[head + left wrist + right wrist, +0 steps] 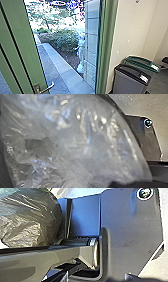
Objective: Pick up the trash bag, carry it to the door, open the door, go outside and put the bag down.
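Note:
The green-framed door [21, 47] stands open at the left of the head view, its silver lever handle [47, 88] low on the frame. Through the doorway a paved path [53, 66] shows outside. A translucent, crinkled trash bag [75, 141] looms large and close in the left wrist view, hiding much behind it. In the right wrist view the trash bag [30, 219] looks dark and shiny, beside the robot's own plate and bar. How the fingers of either gripper stand cannot be told.
Two bins, one with a black lid [132, 72] and one with a green lid [142, 61], stand by the wall right of the doorway. A green door post [107, 47] borders the opening. Outside, a light figure, perhaps a person [80, 52], is near a bush [62, 41].

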### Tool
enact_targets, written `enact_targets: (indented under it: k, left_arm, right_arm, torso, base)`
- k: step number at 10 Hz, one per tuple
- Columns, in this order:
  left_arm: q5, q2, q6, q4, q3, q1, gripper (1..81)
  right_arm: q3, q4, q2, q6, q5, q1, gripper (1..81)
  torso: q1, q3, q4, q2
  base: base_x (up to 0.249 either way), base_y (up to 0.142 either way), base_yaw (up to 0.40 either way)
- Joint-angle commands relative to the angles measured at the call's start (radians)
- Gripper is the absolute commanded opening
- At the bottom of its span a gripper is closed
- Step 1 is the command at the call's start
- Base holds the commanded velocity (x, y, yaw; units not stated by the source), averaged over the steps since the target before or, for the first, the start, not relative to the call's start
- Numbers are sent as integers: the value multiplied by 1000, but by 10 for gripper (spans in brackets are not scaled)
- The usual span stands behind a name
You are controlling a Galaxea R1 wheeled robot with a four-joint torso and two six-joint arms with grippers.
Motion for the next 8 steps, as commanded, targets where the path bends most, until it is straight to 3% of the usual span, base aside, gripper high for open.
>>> enact_targets:
  k: [1,8]
  left_arm:
    - [58,-4,3,11,-2,-48,10]
    - [59,-5,3,13,-2,-48,10]
  right_arm:
    - [12,-15,24,-20,-64,28,811]
    - [12,-12,24,-18,-66,30,811]
  torso:
    - [0,0,0,0]
    - [0,0,0,0]
  base:
    - [0,0,105]
    - [0,0,108]
